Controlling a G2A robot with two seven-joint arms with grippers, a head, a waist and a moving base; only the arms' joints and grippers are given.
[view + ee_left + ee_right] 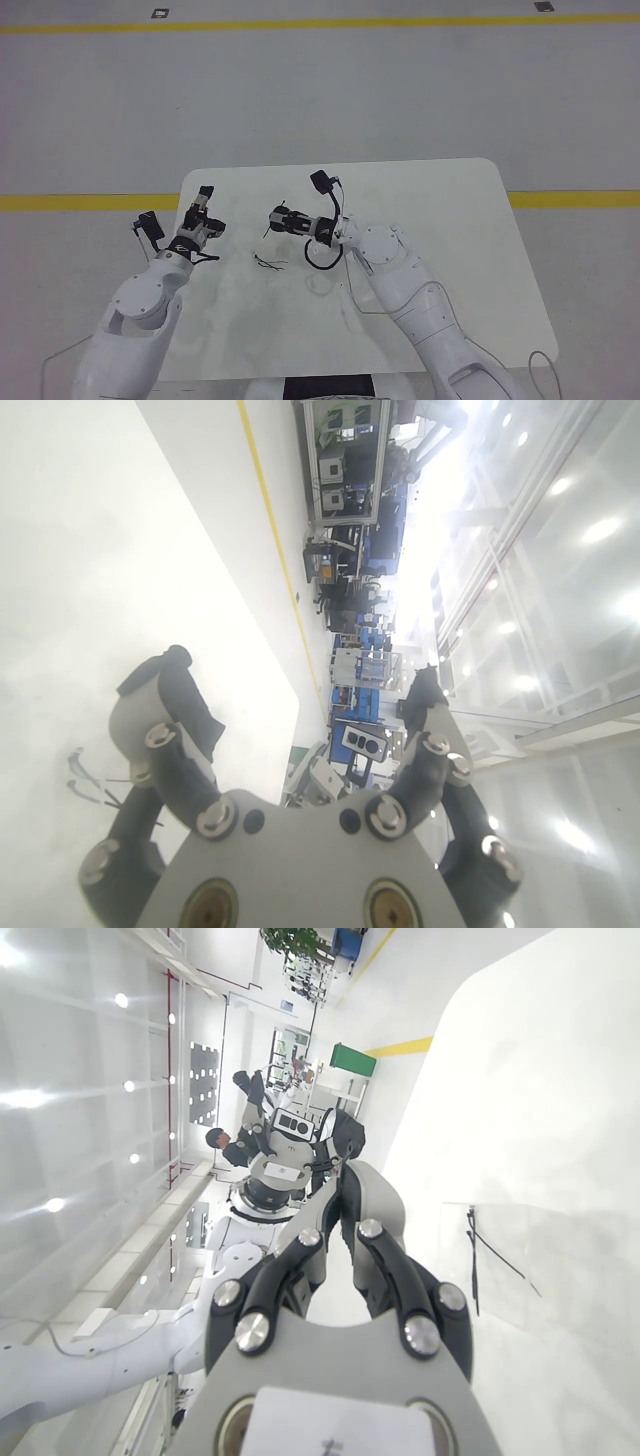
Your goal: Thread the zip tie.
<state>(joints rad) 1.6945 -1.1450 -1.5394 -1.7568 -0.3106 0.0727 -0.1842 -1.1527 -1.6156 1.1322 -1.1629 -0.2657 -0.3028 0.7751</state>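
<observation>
The right gripper (345, 1167) has its two fingers pressed together toward their tips. In the top view a thin dark strip, apparently a zip tie (267, 231), sticks out from its tip and slants down toward the surface (450, 230). The pinch point itself is too small to make out in the right wrist view. This gripper hovers above the middle of the white surface, pointing toward the other arm. The left gripper (300, 685) is spread wide, its dark-padded fingers (175, 695) far apart with nothing between them. It is held above the left part of the surface, near the far left corner, and faces away from the robot. The two grippers are near each other but do not touch. Between them, and nearer to the robot, a few loose zip ties (268, 263) lie flat on the surface as thin black strips, some crossing one another. They are apart from both grippers. In the right wrist view they rest on a clear sheet (530, 1238) whose straight edges show faintly against the white top. Beyond the far edge of the surface, a yellow line (320, 22) runs across the pale floor.
</observation>
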